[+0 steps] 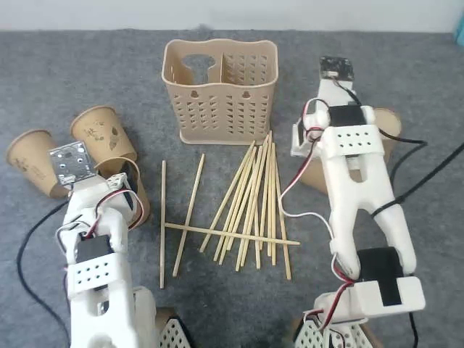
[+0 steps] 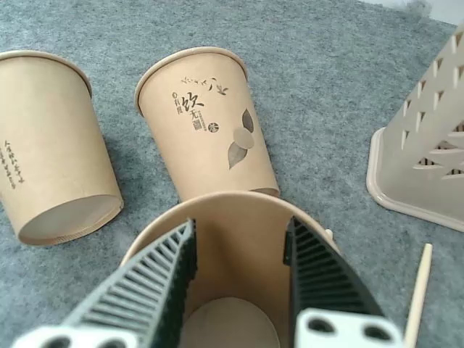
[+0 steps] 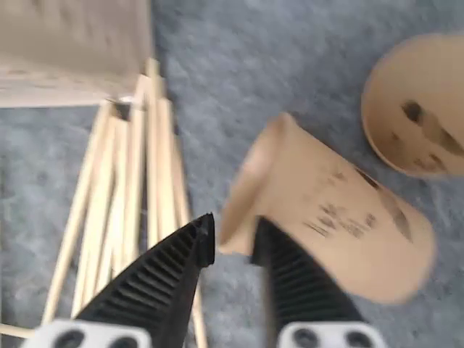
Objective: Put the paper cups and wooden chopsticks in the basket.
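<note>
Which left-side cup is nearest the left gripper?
The cup with its open mouth at the left gripper; the leaf-printed cup and its neighbour lie on their sides beyond it.

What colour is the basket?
The basket is beige, perforated; high view shows it best.

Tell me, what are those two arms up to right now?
Left gripper open at mouth of lying cup. Right gripper open astride rim of second cup. Basket empty; chopsticks strewn in front of it.

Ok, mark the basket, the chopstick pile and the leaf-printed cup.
basket (image 1: 221,109), high view, on its perforated front wall.
chopstick pile (image 1: 255,210), high view, on the middle of the bundle.
leaf-printed cup (image 2: 206,138), left wrist view, on its printed side.
</note>
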Action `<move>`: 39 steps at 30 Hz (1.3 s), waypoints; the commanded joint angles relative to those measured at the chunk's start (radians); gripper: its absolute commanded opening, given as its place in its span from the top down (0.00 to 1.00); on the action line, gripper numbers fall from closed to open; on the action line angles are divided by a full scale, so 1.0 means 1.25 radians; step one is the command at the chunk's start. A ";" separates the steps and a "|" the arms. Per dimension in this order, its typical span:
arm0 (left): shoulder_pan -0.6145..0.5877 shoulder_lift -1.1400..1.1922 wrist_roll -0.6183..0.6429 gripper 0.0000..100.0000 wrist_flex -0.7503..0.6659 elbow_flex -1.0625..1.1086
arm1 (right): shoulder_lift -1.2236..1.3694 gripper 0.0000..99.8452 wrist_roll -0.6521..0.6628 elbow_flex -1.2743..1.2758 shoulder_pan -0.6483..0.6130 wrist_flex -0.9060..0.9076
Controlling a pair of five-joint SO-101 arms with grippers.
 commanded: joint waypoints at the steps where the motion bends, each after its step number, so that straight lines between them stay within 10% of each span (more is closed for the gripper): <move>1: 0.000 0.028 -0.011 0.80 -0.009 0.004 | -0.031 0.97 0.002 0.004 -0.048 -0.067; 17: 0.050 0.026 -0.096 0.99 -0.010 0.017 | -0.031 0.99 -0.023 0.368 -0.023 -0.635; 29: 0.053 0.026 -0.096 0.99 -0.011 0.017 | -0.079 0.99 -0.018 0.379 0.137 -0.404; 39: 0.053 0.026 -0.096 0.99 -0.026 0.020 | -0.262 0.99 0.222 0.396 0.454 -0.371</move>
